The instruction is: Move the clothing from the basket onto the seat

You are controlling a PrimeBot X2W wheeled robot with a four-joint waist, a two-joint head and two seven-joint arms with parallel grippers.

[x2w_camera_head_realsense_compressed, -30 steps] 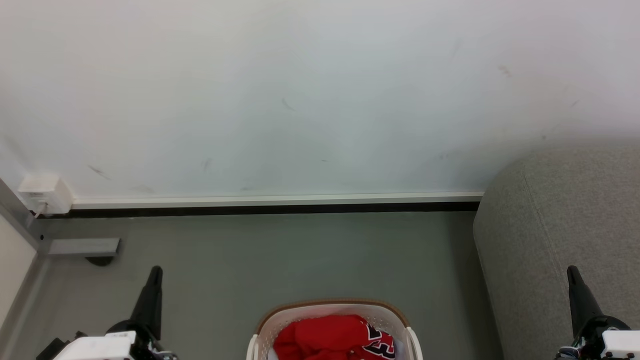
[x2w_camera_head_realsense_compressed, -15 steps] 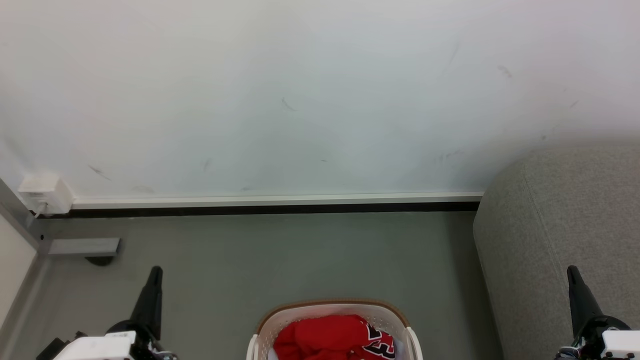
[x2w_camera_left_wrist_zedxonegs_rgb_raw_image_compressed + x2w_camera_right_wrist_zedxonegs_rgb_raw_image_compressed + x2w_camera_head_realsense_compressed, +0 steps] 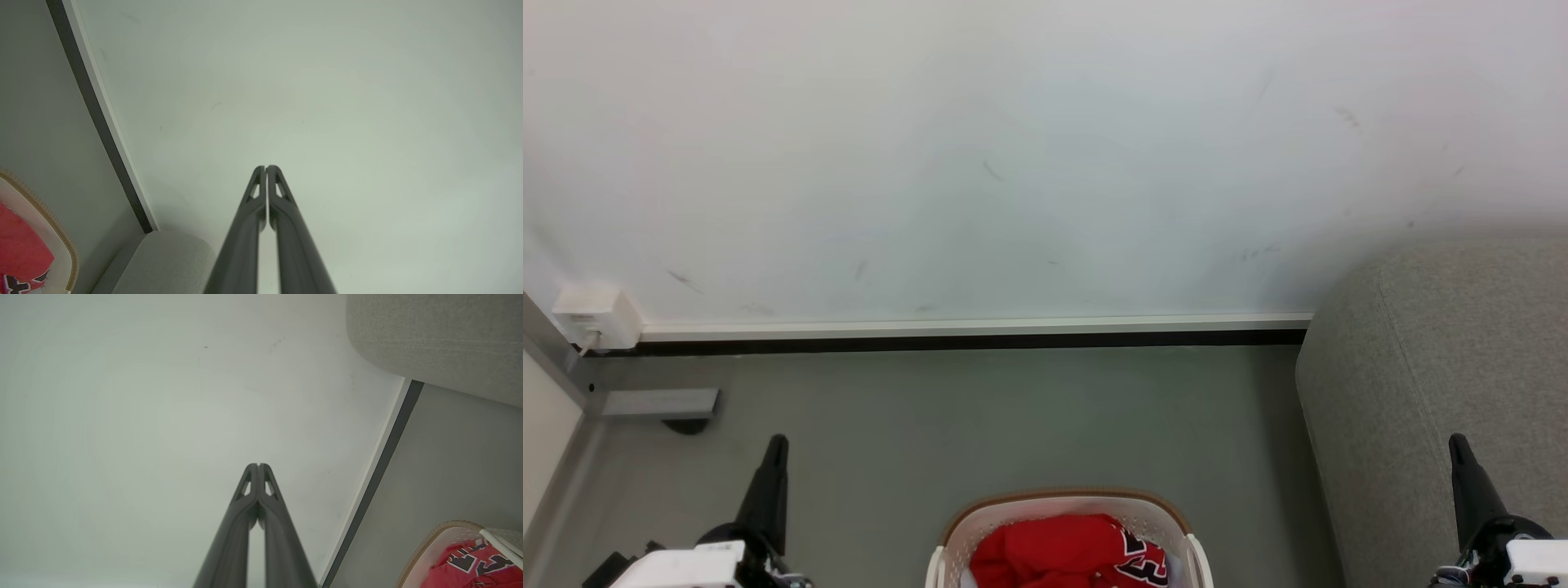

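The cream-white basket [image 3: 980, 523] with a brown rim stands on the floor at the bottom centre of the head view, and red clothing [image 3: 1054, 551] with black-and-white lettering lies inside it. The grey seat [image 3: 1437, 359] rises at the right. My left gripper [image 3: 778, 445] is shut and empty, left of the basket. My right gripper [image 3: 1456, 445] is shut and empty in front of the seat. In the left wrist view, the left gripper [image 3: 266, 167] points at the wall, with the basket [image 3: 61, 249] and clothing [image 3: 20, 253] at the lower left. The right gripper [image 3: 258, 465] also faces the wall, the basket [image 3: 433, 543], clothing [image 3: 470, 563] and seat [image 3: 433, 339] beside it.
A pale wall [image 3: 1013, 163] with a white and black skirting strip [image 3: 972, 335] runs behind the grey floor [image 3: 980, 416]. A white socket box [image 3: 595, 314] and a grey floor fitting [image 3: 660, 403] sit at the far left.
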